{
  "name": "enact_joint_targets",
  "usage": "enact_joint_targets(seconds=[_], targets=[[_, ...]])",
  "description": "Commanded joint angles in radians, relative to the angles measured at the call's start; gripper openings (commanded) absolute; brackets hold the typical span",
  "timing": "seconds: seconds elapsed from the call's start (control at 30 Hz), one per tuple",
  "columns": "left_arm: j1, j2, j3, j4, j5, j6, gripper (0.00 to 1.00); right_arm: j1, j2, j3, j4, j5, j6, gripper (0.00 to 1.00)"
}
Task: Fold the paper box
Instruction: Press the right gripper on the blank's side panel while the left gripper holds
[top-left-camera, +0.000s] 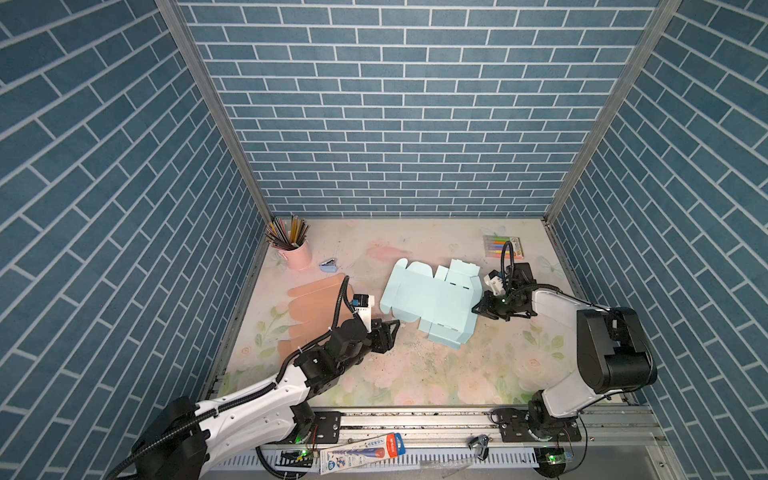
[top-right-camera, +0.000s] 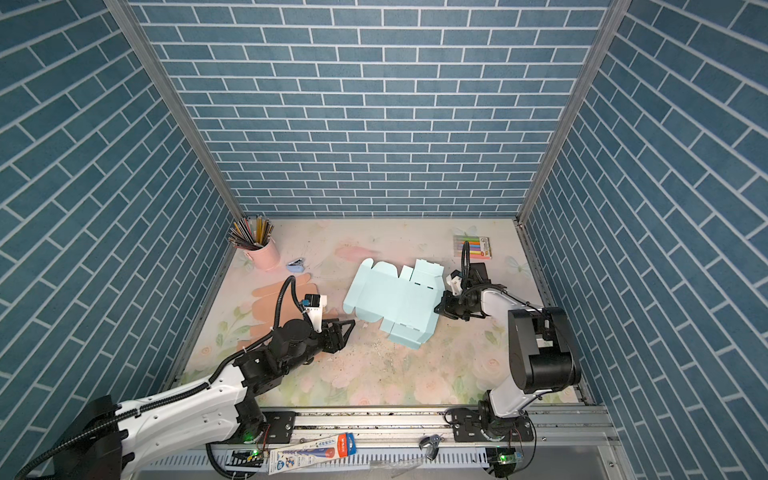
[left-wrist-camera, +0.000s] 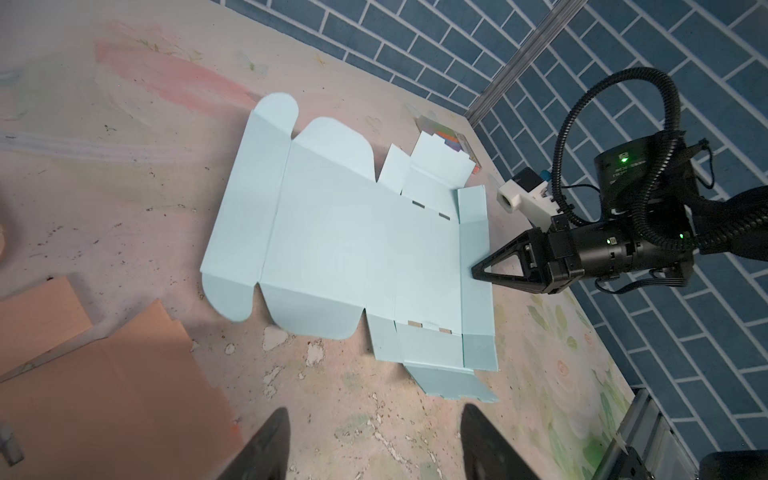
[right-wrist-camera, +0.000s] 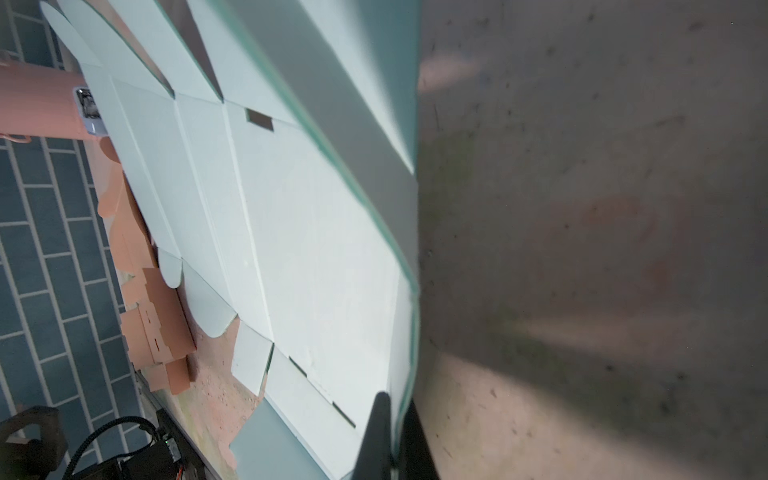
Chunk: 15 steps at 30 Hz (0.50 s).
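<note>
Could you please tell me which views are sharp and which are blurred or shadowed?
In both top views, sharp and evenly lit; left wrist view, crisp on the paper box; right wrist view, its near flap and the table are blurred and shadowed.

On your floral counter (top-left-camera: 415, 374) you have the unfolded blue paper box (top-left-camera: 432, 299) mid-counter, tan cardboard (top-left-camera: 307, 308) along the left edge, a pink pencil cup (top-left-camera: 297, 254) and small blue object (top-left-camera: 329, 266) toward the far-left corner, and a marker pack (top-left-camera: 498, 245) far-right.

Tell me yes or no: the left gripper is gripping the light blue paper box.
No, the left gripper stands open with nothing between its fingers; the paper box lies beyond them.
</note>
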Motion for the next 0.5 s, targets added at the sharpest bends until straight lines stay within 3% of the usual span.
enact_joint_targets(seconds=[0.0, 0.3, 0.47], targets=[[0.005, -0.032, -0.008, -0.013, -0.019, 0.014, 0.65, -0.005, 0.014, 0.038, -0.149, 0.12, -0.151, 0.0], [0.005, -0.013, 0.0, 0.001, 0.011, 0.027, 0.66, -0.004, 0.036, 0.059, -0.133, 0.158, -0.151, 0.05], [0.004, -0.011, 0.007, 0.013, 0.018, 0.029, 0.65, -0.005, 0.008, 0.034, -0.073, 0.112, -0.103, 0.18]])
